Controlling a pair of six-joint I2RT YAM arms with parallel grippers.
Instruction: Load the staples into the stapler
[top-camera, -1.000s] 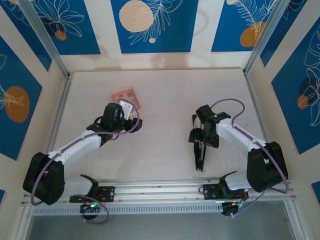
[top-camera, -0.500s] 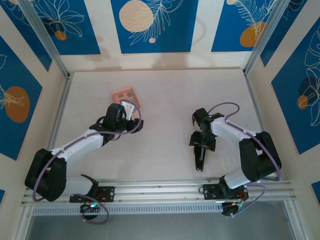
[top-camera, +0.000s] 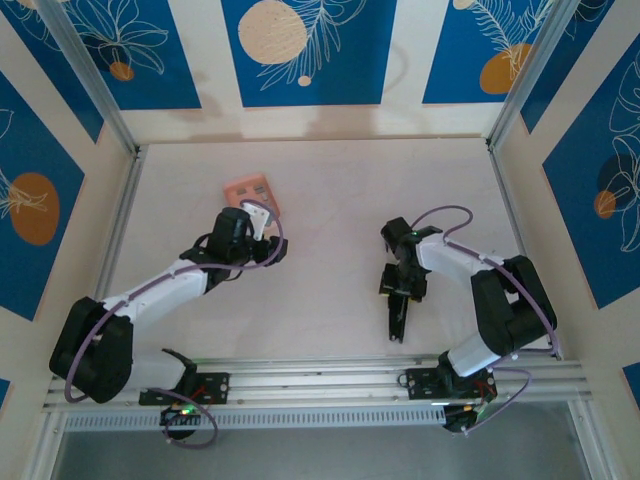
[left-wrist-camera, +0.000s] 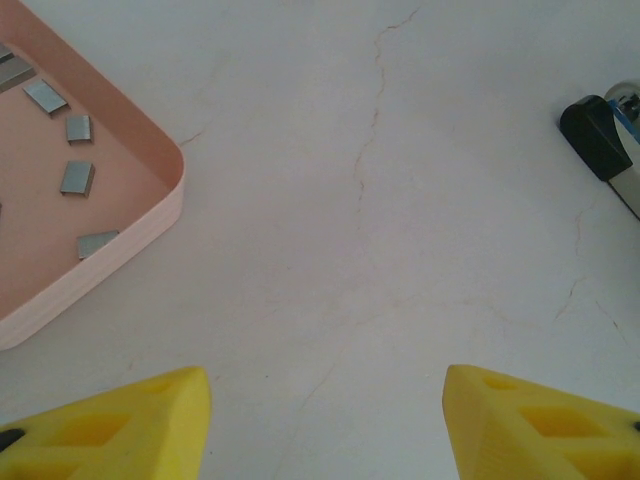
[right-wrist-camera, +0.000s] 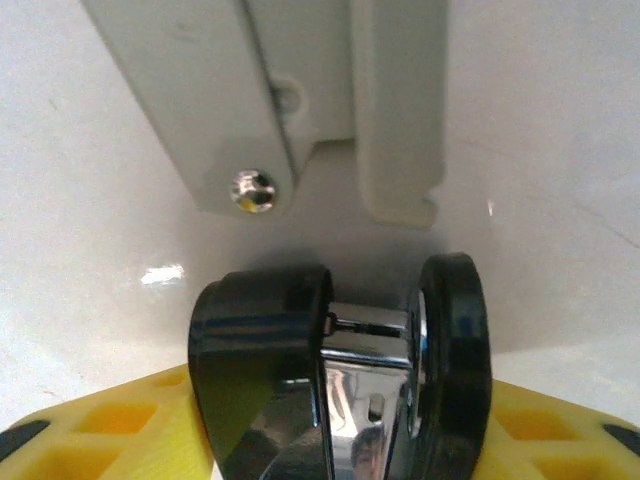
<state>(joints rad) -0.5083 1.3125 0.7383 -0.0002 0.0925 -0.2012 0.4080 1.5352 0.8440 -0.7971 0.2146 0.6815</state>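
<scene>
Right tool (top-camera: 403, 288) clamps stapler (top-camera: 397, 322), lower centre-right of desk (top-camera: 330, 180).
Left arm (top-camera: 160, 285) stretched toward upper left, left tool (left-wrist-camera: 325, 385) open over bare desk beside box (left-wrist-camera: 150, 225) holding staples (left-wrist-camera: 76, 178).

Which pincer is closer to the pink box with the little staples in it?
Left. The left pincer hovers beside the flat salmon-pink box; the right pincer straddles the slim black stapler, far off.

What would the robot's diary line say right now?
left gripper: open, beside pink box | right gripper: around stapler end | staples: in pink box
</scene>
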